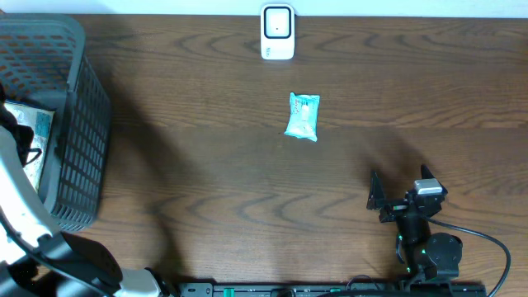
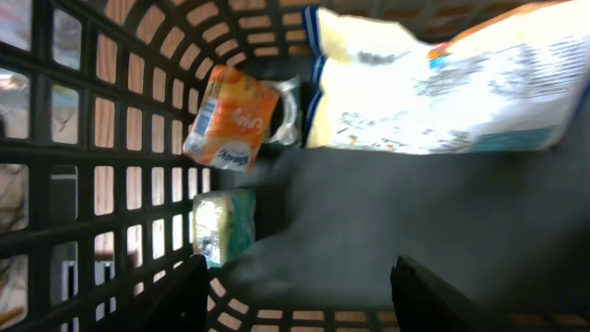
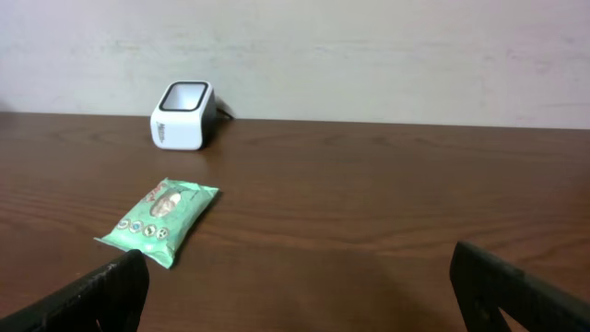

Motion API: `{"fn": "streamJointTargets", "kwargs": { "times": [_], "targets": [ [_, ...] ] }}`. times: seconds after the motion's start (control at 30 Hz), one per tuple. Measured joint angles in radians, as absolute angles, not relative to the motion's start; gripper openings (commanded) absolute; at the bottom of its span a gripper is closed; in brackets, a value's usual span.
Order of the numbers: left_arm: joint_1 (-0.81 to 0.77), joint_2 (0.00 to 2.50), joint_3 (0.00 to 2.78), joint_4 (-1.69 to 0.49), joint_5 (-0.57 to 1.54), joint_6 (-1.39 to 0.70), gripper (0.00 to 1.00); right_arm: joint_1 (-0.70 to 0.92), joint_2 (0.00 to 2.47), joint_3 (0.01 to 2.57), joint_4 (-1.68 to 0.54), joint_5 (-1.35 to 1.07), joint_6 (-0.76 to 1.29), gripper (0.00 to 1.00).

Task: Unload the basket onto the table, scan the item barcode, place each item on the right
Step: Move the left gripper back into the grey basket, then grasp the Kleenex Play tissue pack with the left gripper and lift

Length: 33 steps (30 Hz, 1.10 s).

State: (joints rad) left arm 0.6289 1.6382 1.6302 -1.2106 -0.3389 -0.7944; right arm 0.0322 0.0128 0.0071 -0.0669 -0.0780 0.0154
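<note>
A white barcode scanner (image 1: 278,33) stands at the table's far edge and shows at the left in the right wrist view too (image 3: 184,115). One item, a green packet (image 1: 303,116), lies flat on the table just in front of it (image 3: 161,219). My left gripper (image 2: 300,277) is over the dark mesh basket (image 1: 78,124), open, with nothing between its fingers. Ahead of it in the basket lie an orange packet (image 2: 230,118), a large white and yellow bag (image 2: 433,92) and a small green pack (image 2: 226,226). My right gripper (image 1: 402,188) rests open near the front right, empty (image 3: 300,295).
The basket wall (image 2: 55,184) shows on the left gripper's left side. The left arm (image 1: 21,194) arches over the basket's front rim. A black cable (image 1: 487,243) loops by the right arm's base.
</note>
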Motion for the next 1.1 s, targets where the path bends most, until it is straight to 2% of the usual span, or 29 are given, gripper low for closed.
{"fn": "streamJointTargets", "kwargs": {
  "times": [0.33, 1.1],
  "targets": [
    [0.668, 1.717, 1.546, -1.219, -0.367, -0.838, 0.63, 0.033, 0.013, 0.007, -0.067, -0.078, 0.015, 0.99],
    [0.672, 1.719, 1.26, -1.002, -0.415, -0.887, 0.63, 0.032, 0.013, 0.007, -0.067, -0.078, 0.015, 0.99]
  ]
}}
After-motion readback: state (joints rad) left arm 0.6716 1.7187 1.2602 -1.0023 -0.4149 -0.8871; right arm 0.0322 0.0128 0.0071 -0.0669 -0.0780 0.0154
